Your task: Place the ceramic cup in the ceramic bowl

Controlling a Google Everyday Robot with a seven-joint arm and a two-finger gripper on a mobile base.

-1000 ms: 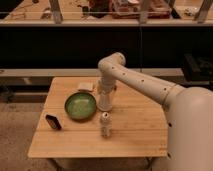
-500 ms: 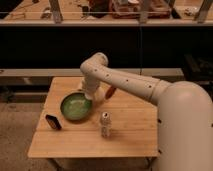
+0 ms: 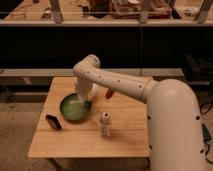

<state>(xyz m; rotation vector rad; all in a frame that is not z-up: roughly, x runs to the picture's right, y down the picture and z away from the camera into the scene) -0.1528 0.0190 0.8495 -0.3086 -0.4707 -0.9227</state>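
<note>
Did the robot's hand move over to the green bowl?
Yes. The gripper moved left, away from the drink can, and is now over the green bowl with the white cup.

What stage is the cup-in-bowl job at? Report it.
Done: the arm has carried the white ceramic cup over to the green ceramic bowl, and the cup now sits within its rim. In hand: the gripper is low over the bowl, right at the cup. Left: let go clearly and lift away. The drink can stands untouched.
</note>
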